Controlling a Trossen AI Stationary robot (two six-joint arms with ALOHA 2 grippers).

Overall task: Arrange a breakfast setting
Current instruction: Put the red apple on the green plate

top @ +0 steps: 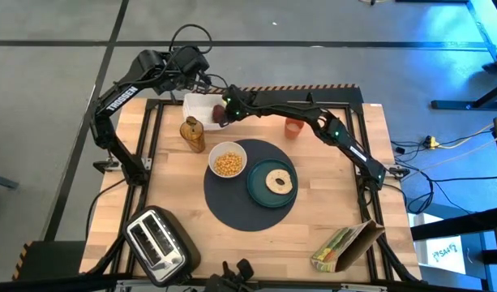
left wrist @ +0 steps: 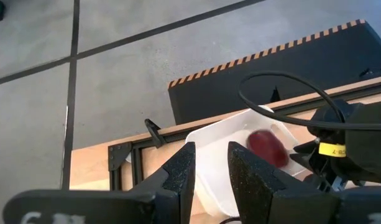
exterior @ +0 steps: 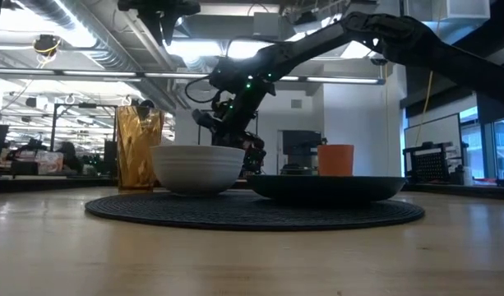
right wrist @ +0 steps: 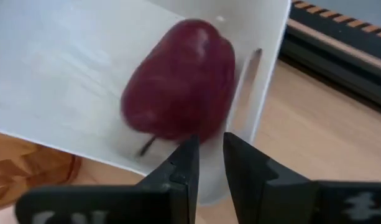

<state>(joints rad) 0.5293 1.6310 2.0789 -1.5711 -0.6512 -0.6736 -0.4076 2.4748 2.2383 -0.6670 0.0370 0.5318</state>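
From above, the round dark-grey mat [top: 250, 191] lies mid-surface carrying the white bowl [top: 228, 159] of yellow cereal [top: 226, 165] and the teal plate [top: 271, 183] with the bagel [top: 279, 181]; the small orange cup [top: 293, 127] stands just off the mat, and the red fruit [top: 221, 114] sits in a white tray [top: 198, 105] at the far edge, where the right gripper [top: 229, 108] reaches over it. At surface level, bowl and plate sit on the mat, the cup just behind them, an amber jar [exterior: 138, 148] beside them. The left wrist view shows the left gripper [left wrist: 211, 167], jaws narrow and empty, held above the tray. The right wrist view shows the right gripper's jaws narrow just short of the fruit, not gripping it. Fruit appears still to be placed; no spoon is visible.
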